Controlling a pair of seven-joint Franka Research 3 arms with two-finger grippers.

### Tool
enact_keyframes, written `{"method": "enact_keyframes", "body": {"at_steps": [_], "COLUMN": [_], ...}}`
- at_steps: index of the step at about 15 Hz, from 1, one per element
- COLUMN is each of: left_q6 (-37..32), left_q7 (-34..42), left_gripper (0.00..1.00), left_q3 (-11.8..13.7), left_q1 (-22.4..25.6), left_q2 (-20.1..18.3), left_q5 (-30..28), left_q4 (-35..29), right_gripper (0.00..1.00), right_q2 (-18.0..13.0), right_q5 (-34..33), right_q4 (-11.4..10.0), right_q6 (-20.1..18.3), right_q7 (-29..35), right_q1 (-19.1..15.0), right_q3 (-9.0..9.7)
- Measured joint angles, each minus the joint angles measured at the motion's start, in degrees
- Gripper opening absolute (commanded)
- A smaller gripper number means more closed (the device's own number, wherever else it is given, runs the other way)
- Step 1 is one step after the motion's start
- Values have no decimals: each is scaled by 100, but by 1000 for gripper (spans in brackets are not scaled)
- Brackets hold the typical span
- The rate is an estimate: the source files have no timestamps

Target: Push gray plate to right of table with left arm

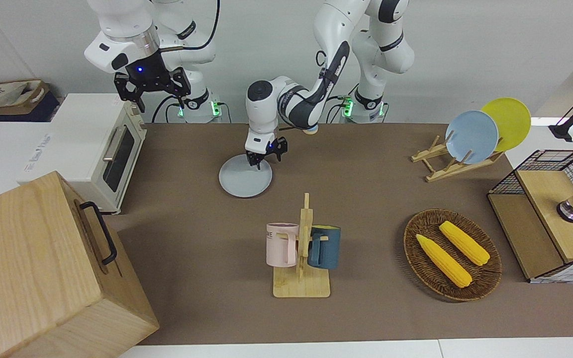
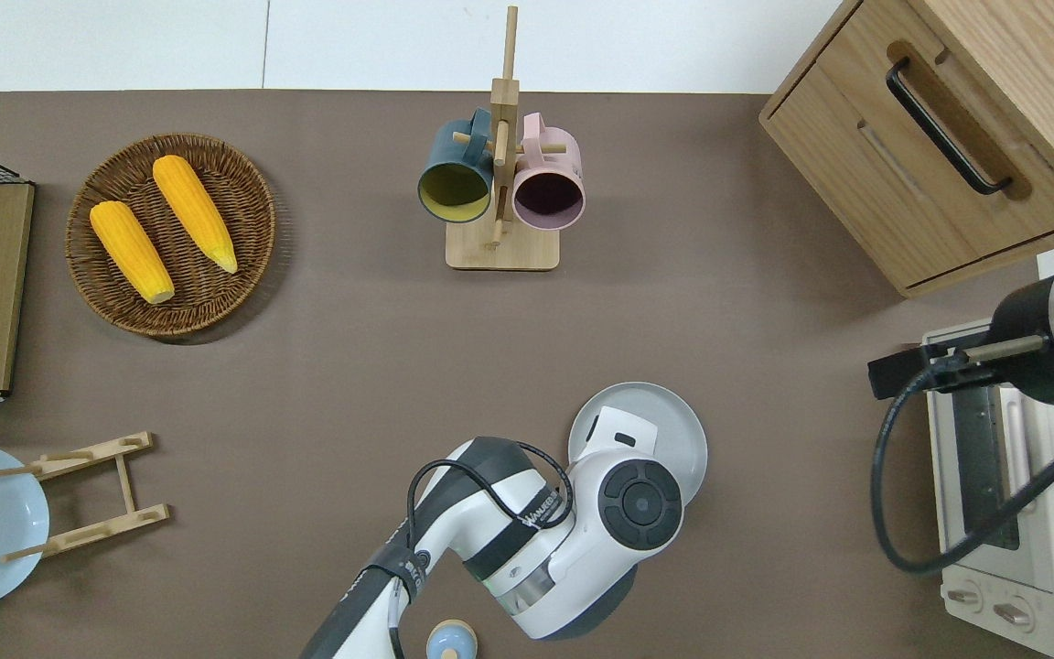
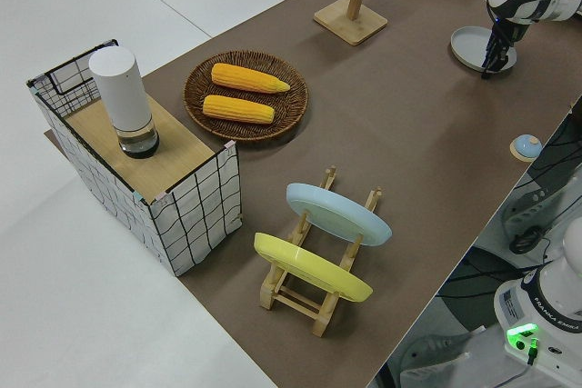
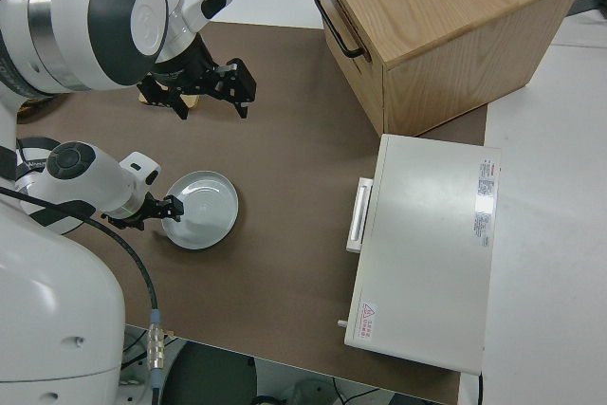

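Note:
The gray plate lies flat on the brown table, toward the right arm's end and near the robots. It also shows in the overhead view and the right side view. My left gripper is low over the plate's rim, on the side nearer the robots and toward the left arm's end. Its fingers are spread and hold nothing. In the overhead view the wrist hides the fingers. My right gripper is open and parked.
A white toaster oven and a light wooden box stand at the right arm's end. A mug rack stands farther from the robots than the plate. A corn basket, a plate rack and a wire shelf are at the left arm's end.

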Motion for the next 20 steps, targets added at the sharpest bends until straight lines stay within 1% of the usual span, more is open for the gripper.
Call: {"method": "enact_keyframes", "body": {"at_steps": [3, 5, 8, 10, 12, 13, 16, 20], "left_q6": [-559, -851, -1362, -1962, -2583, -2872, -3323, -3795], "left_q7": [468, 755, 1534, 2024, 2745, 3159, 4025, 4964], "left_gripper": [1000, 1000, 1000, 1000, 1000, 1000, 1000, 1000], "left_q3": [91, 105, 137, 183, 221, 236, 263, 253], "left_q1": [41, 227, 904, 1396, 1787, 2072, 2756, 3438], "left_q2": [-250, -509, -1088, -1342, -1429, -1452, -1474, -1476], "left_q5": [0, 0, 0, 0, -2, -4, -11, -101], "left_q4": [175, 214, 251, 562, 1016, 1279, 1731, 2076], "right_gripper": [983, 983, 983, 983, 983, 983, 983, 983], "right_q2": [0, 0, 0, 0, 0, 0, 0, 0], "right_q5": [0, 0, 0, 0, 0, 0, 0, 0], "right_q4": [0, 0, 0, 0, 0, 0, 0, 0], "right_q6": [0, 0, 0, 0, 0, 0, 0, 0], "right_q7": [0, 0, 0, 0, 0, 0, 0, 0], "right_q1": [0, 0, 0, 0, 0, 0, 0, 0], "right_q3": [0, 0, 0, 0, 0, 0, 0, 0]}}
